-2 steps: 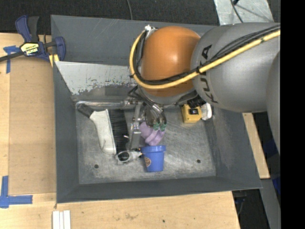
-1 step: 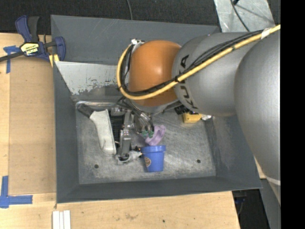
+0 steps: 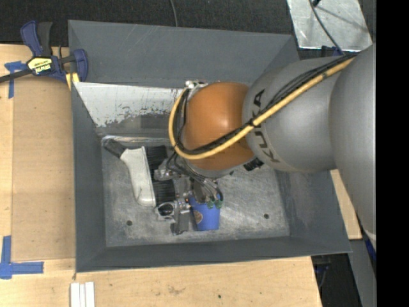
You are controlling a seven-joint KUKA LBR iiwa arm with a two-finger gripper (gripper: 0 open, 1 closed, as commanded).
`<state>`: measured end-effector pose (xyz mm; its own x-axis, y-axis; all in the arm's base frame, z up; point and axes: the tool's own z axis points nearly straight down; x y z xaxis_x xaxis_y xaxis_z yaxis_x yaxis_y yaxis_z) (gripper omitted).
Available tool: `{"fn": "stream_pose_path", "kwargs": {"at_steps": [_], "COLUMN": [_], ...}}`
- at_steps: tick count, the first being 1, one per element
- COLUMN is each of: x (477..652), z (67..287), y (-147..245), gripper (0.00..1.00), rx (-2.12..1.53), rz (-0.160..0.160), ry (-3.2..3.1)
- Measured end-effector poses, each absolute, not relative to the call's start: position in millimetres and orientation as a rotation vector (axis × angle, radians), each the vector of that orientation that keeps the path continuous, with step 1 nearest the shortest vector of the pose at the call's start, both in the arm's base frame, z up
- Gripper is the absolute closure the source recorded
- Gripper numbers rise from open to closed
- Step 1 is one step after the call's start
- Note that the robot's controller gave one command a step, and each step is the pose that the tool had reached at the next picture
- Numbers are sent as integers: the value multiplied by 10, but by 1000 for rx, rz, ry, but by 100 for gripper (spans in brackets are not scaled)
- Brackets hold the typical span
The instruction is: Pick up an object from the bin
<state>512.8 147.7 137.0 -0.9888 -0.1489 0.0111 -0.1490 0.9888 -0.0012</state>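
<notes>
My gripper (image 3: 182,215) hangs low over the front middle of the bin floor, under the arm's orange cover. A small blue object (image 3: 207,217) lies right beside it on its right, touching or nearly touching it; I cannot tell whether it is held. To the left lies a brush with a white handle (image 3: 139,174) and black bristles (image 3: 160,170), stretching from the back left toward the gripper. The bristle side runs under the wrist and is partly hidden.
The arm and its orange cover hide the middle and back right of the bin. A dark grey end (image 3: 114,147) sticks out at the brush's far end near the back left corner. The bin floor shows bare at the front left and at the right.
</notes>
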Motion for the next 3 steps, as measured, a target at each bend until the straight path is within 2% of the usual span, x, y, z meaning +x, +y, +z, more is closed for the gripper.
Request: {"fn": "stream_pose_path", "kwargs": {"at_steps": [1,2,3], "x": [4980,5218,5200], "z": [1537,1175,957], "y": [1436,1280,1210], "gripper": [0,0,0], "rx": [257,-26,-243], "rz": [0,-2,1], "ry": [-3133,-3144,-3133]}}
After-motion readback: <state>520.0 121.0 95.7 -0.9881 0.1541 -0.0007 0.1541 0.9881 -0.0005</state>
